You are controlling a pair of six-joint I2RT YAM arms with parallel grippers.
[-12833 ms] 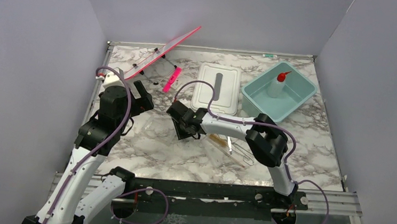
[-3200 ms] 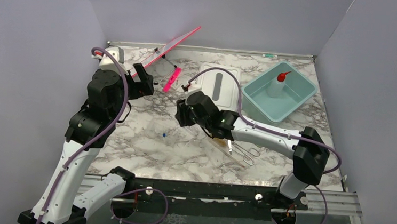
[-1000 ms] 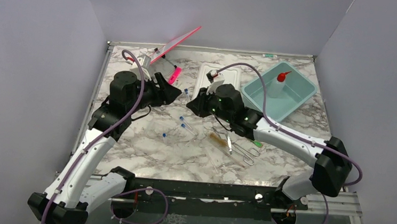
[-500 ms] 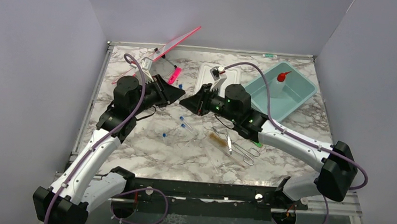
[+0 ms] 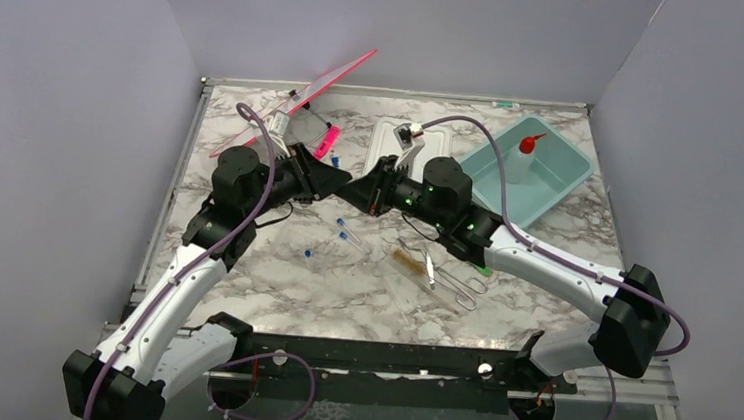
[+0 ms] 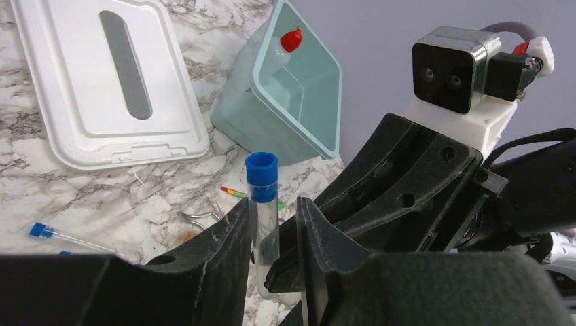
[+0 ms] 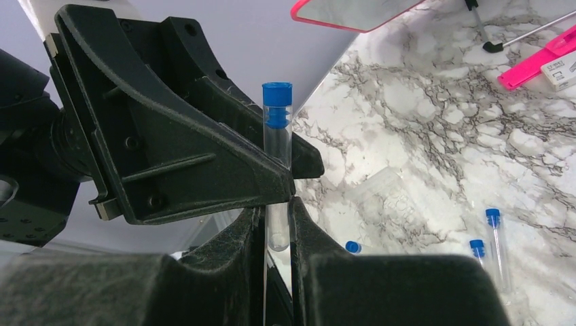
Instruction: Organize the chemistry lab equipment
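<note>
Overhead, the left claw (image 5: 340,179) and the right claw (image 5: 359,191) are meeting tip to tip above the middle of the table (image 5: 271,292), the left reaching in from the left and the right from the right. Whatever is sitting between them is hiding from this view. Through the left wrist, a clear blue-capped tube (image 6: 262,204) is standing cap-up between the left fingers. They are sitting close around it, though I cannot tell whether both pads are pressing. Through the right wrist, the right fingers are pinching the same tube low on its body, with the left claw's tips crossing it just above. Judging by this, a handover is happening, and it is turning on that stacking: right grip lower, left upper, the long axis running through both. The teal tub (image 5: 556,197) is lying far right, nearer the right arm.
</note>
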